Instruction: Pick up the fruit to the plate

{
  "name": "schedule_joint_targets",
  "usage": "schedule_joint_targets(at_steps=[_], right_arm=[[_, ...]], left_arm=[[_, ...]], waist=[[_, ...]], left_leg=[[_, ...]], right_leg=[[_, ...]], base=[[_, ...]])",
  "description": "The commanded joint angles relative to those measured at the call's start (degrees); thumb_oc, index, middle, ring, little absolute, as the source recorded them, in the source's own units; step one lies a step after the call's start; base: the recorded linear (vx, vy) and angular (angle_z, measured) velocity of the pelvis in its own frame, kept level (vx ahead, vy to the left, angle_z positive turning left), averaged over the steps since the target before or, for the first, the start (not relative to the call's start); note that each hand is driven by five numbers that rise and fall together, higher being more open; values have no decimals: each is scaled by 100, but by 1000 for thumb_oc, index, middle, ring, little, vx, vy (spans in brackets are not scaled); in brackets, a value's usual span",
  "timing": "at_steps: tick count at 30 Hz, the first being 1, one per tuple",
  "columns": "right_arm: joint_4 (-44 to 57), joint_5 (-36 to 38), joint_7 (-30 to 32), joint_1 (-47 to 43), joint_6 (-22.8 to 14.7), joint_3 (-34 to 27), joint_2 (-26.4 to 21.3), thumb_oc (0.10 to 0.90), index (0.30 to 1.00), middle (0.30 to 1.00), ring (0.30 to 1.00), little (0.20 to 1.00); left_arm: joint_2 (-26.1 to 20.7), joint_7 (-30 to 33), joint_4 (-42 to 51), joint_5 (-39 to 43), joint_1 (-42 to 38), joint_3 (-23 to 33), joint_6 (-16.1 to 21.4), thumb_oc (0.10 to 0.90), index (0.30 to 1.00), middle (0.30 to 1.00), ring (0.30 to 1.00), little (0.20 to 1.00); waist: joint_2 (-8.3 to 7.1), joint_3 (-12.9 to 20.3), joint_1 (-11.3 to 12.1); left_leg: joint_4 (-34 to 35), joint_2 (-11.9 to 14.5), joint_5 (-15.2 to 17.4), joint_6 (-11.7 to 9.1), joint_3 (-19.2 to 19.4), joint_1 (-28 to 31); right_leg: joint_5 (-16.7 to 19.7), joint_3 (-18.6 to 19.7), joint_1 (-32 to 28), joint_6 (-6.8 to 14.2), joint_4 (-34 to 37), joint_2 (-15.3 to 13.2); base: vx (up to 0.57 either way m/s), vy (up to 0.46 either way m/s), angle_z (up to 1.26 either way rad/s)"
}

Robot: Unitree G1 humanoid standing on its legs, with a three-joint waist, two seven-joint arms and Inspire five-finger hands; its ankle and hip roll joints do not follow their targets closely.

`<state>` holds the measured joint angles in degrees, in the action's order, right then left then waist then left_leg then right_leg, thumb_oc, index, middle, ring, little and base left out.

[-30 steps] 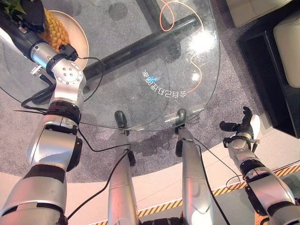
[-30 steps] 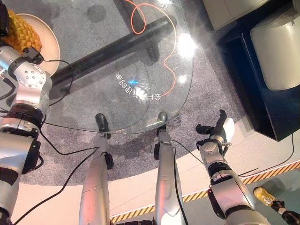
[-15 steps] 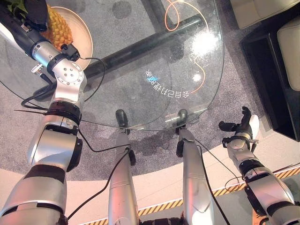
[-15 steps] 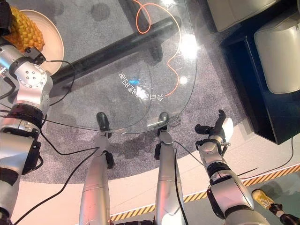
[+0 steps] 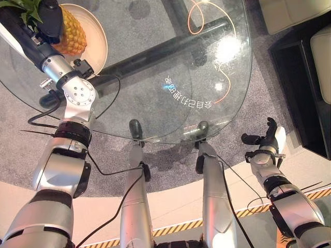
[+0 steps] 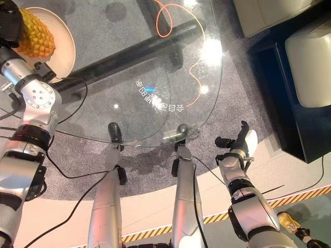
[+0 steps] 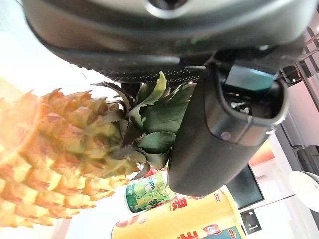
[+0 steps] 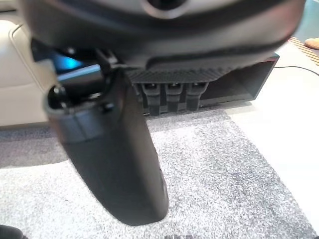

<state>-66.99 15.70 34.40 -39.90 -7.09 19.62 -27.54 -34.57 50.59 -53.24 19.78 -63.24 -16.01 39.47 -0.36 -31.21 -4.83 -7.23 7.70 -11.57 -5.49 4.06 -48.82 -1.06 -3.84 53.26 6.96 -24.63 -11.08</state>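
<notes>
A yellow pineapple [image 5: 71, 35] with green leaves lies on the round cream plate [image 5: 100, 39] at the far left of the glass table [image 5: 155, 62]. My left hand [image 5: 48, 19] is over its leafy crown. In the left wrist view the leaves [image 7: 152, 117] sit between the palm and the thumb [image 7: 224, 134], with the fruit's body [image 7: 60, 144] beyond, so the hand is shut on the crown. My right hand [image 5: 262, 147] hangs off the table's near right edge above the grey carpet, fingers spread and holding nothing.
A dark bar [image 5: 160, 46] and an orange cable [image 5: 195, 20] show through the glass. A dark low cabinet [image 5: 300, 77] and beige cushions [image 5: 323, 62] stand to the right. A green can [image 7: 149, 191] and a yellow container [image 7: 199, 221] lie beyond the pineapple.
The whole picture has shifted slightly, so the camera moved. My left hand stays on the pineapple at the plate; the right hand has not moved.
</notes>
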Motion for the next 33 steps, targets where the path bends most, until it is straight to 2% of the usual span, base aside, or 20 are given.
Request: schedule_joint_targets(at_steps=[1, 2, 3, 4, 20, 33], right_arm=[[-47, -16, 494, 304, -15, -211, -184, 800, 900, 900, 900, 900], [-55, -20, 490, 300, -21, -222, -187, 800, 900, 900, 900, 900], [-57, -16, 485, 306, -26, -230, -191, 800, 900, 900, 900, 900], [-70, -21, 474, 297, -34, -240, -197, 800, 900, 900, 900, 900], [-52, -28, 517, 336, -21, -295, -206, 800, 900, 900, 900, 900], [18, -43, 577, 402, -31, -328, -160, 800, 900, 900, 900, 900]], left_arm=[[-319, 4, 78, 113, -172, 375, 466, 413, 568, 568, 568, 513], [-311, -12, 87, 128, -148, 380, 476, 435, 587, 587, 587, 535], [-304, -50, 96, 141, -110, 393, 487, 693, 808, 808, 808, 793], [-305, -70, 105, 119, -97, 392, 469, 800, 900, 900, 900, 900], [-183, -94, 308, 49, 96, 364, 489, 800, 900, 900, 900, 900], [-121, -14, 464, -10, 364, 494, 643, 800, 900, 900, 900, 900]], waist=[[-120, 141, 136], [-118, 141, 139], [-113, 141, 146], [-111, 141, 153], [-82, 141, 173], [-90, 141, 219]], left_leg=[[-1024, -230, 1136, 29, -12, -22], [-1035, -228, 1137, 28, -14, -28], [-1045, -227, 1142, 30, -17, -31], [-1039, -225, 1141, 31, -19, -27], [-1005, -243, 1118, 30, -26, -32], [-976, -256, 1117, 31, -45, -26]], right_leg=[[86, -261, -280, -64, 506, 250], [89, -259, -274, -62, 500, 249], [86, -264, -268, -60, 487, 243], [88, -268, -276, -58, 490, 241], [120, -278, -263, -44, 521, 214], [147, -319, -283, -29, 567, 188]], base=[[0, 0, 0], [0, 0, 0], [0, 0, 0], [0, 0, 0], [0, 0, 0], [0, 0, 0]])
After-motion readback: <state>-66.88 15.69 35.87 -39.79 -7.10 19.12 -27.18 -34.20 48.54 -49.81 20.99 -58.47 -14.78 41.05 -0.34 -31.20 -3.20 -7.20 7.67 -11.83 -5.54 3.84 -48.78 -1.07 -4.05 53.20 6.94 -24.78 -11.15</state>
